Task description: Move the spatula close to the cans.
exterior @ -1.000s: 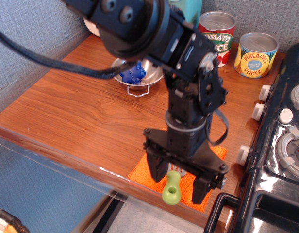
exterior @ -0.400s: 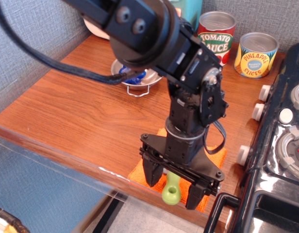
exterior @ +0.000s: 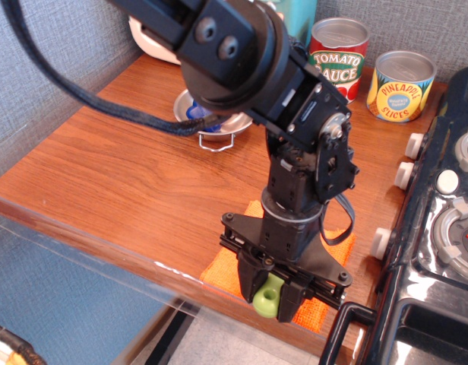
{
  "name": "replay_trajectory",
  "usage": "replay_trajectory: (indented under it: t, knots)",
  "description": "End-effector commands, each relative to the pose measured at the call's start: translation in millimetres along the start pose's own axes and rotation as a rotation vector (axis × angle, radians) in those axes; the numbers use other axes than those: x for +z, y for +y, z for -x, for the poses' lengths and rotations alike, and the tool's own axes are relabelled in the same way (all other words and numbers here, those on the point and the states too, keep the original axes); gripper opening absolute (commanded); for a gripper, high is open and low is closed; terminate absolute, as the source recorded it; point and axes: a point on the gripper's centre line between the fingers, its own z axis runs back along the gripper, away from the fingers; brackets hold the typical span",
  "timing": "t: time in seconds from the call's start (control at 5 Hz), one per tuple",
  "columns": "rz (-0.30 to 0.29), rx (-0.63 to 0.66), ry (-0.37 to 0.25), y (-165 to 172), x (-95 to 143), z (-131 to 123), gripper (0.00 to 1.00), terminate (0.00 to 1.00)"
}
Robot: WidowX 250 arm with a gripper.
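The spatula's lime-green handle (exterior: 267,296) shows at the front edge of an orange cloth (exterior: 223,271); its grey blade is hidden under the arm. My gripper (exterior: 269,295) stands low over the cloth, its black fingers (exterior: 250,281) shut on either side of the handle. The red "Tomato Sauce" can (exterior: 338,58) and the yellow "Pineapple Slices" can (exterior: 401,85) stand side by side at the back right, far from the spatula.
A steel bowl (exterior: 222,122) holding a blue toy sits behind the arm. A black toy stove (exterior: 439,228) with white knobs fills the right side. The wooden table's front edge (exterior: 105,243) runs just below the cloth. A grey wall is at left and back.
The fingers, apart on both sides of the green handle before, have closed in on it. The arm has lowered slightly over the cloth.
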Motion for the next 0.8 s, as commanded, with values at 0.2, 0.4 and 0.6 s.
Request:
replay_trajectory:
  t: [0.2, 0.4, 0.6]
  knots:
    - [0.023, 0.042, -0.176, 18.8, 55.9, -31.4, 0.00, 0.00]
    - [0.039, 0.102, -0.226, 41.9, 69.2, -51.1, 0.00, 0.00]
    - [0.077, 0.110, -0.212, 58.2, 54.2, -82.3, 0.00, 0.00]
